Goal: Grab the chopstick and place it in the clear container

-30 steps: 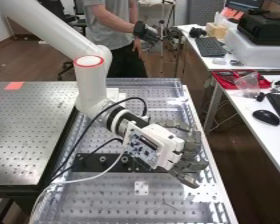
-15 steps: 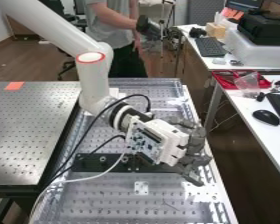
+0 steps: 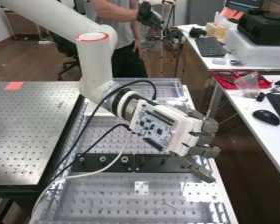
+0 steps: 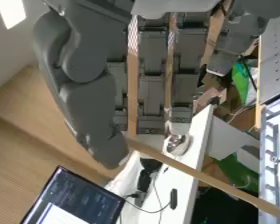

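Fingers: Long and only slightly bent, the dark grey fingers (image 4: 150,95) line up side by side, with the thumb (image 4: 91,115) brought across toward their tips, closing on one end of a wooden stick.
Chopstick: The pale wooden chopstick (image 4: 210,178) emerges beside the thumb's tip and slants away past the fingertips, its rounded far end free. The pinched end is hidden behind the thumb.
Hand: In the high view, the hand (image 3: 204,150) hangs above the edge of the perforated bench (image 3: 97,200) on the aisle side, fingers pointing outward and down.
Circuit board: A white-and-blue circuit board (image 3: 154,129) rides on the white housing behind the fingers.
Arm: The white arm (image 3: 95,65), ringed in red at a joint, comes in from the view's upper left; a black cable (image 3: 91,120) loops beside its wrist.
Bracket: A black bar (image 3: 111,162) lies across the bench below the arm.
Side desk: Across the aisle, a white desk (image 3: 254,142) bears a black mouse (image 3: 266,117) and a red tray (image 3: 224,82) with a clear bag (image 3: 249,82).
Screen: A lit screen (image 4: 74,202) stands beyond the hand in the wrist view.
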Action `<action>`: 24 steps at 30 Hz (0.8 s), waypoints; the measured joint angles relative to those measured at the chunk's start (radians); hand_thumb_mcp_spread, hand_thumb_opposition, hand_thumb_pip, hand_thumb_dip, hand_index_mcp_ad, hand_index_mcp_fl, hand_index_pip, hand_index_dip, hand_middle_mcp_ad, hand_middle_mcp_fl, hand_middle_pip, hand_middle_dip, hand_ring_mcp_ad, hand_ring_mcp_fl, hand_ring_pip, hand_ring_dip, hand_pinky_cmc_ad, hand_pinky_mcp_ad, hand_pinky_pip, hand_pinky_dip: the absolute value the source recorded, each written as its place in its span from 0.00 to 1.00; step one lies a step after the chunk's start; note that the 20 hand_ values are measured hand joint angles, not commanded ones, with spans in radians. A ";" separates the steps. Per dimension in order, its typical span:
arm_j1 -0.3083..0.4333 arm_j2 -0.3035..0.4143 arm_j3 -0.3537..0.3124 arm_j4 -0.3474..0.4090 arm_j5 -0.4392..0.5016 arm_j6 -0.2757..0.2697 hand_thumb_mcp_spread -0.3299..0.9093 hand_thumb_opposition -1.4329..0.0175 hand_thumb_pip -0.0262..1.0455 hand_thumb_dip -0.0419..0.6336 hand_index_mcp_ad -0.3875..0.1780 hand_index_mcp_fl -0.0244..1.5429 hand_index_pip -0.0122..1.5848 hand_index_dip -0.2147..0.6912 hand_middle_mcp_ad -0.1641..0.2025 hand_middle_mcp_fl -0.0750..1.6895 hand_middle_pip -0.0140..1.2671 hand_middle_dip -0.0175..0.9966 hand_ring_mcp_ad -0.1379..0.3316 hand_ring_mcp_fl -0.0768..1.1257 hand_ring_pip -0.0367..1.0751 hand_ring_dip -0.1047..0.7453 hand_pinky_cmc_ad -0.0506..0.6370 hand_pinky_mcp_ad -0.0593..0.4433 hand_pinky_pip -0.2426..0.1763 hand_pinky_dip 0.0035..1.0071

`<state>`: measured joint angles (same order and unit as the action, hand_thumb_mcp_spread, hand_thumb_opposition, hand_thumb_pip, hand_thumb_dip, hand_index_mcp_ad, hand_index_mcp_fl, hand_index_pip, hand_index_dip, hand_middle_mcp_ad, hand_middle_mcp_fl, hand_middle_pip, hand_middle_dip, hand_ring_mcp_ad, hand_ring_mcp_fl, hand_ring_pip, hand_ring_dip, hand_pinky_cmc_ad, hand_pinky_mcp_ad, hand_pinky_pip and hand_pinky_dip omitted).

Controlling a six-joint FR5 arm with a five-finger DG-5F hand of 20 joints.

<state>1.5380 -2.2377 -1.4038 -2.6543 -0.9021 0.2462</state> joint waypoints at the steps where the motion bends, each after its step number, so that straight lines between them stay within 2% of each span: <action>1: -0.001 0.003 0.007 -0.006 -0.003 -0.011 0.80 0.31 0.51 0.45 0.45 0.53 0.73 0.20 0.58 0.62 0.46 0.66 0.43 0.73 0.13 0.76 0.57 0.61 0.58 0.18; 3: -0.003 0.010 0.018 -0.017 -0.007 -0.033 0.80 0.31 0.51 0.45 0.45 0.55 0.71 0.20 0.58 0.64 0.46 0.66 0.45 0.74 0.12 0.76 0.57 0.65 0.58 0.18; 6: -0.006 0.026 0.037 -0.044 -0.020 -0.068 0.80 0.30 0.51 0.45 0.45 0.56 0.70 0.20 0.59 0.64 0.46 0.66 0.40 0.77 0.12 0.76 0.57 0.65 0.58 0.18; 7: -0.007 0.033 0.043 -0.055 -0.025 -0.080 0.80 0.30 0.51 0.45 0.45 0.57 0.69 0.21 0.59 0.63 0.45 0.66 0.41 0.77 0.12 0.76 0.58 0.65 0.58 0.18; 8: -0.007 0.036 0.046 -0.060 -0.028 -0.085 0.80 0.30 0.51 0.45 0.45 0.57 0.69 0.20 0.59 0.64 0.44 0.66 0.37 0.77 0.12 0.76 0.57 0.65 0.58 0.18; 13: -0.010 0.079 0.065 -0.107 -0.049 -0.127 0.80 0.29 0.51 0.45 0.45 0.59 0.67 0.22 0.59 0.65 0.43 0.66 0.37 0.80 0.12 0.76 0.57 0.65 0.58 0.18; 18: -0.010 0.118 0.072 -0.156 -0.054 -0.138 0.80 0.27 0.51 0.45 0.45 0.61 0.65 0.24 0.60 0.66 0.43 0.66 0.36 0.81 0.12 0.76 0.58 0.67 0.58 0.18; 24: 0.009 0.155 0.060 -0.227 -0.033 -0.102 0.80 0.27 0.51 0.45 0.45 0.61 0.65 0.24 0.59 0.69 0.44 0.66 0.36 0.81 0.12 0.76 0.57 0.68 0.58 0.18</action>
<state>1.5468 -2.0823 -1.3442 -2.8818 -0.9346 0.1440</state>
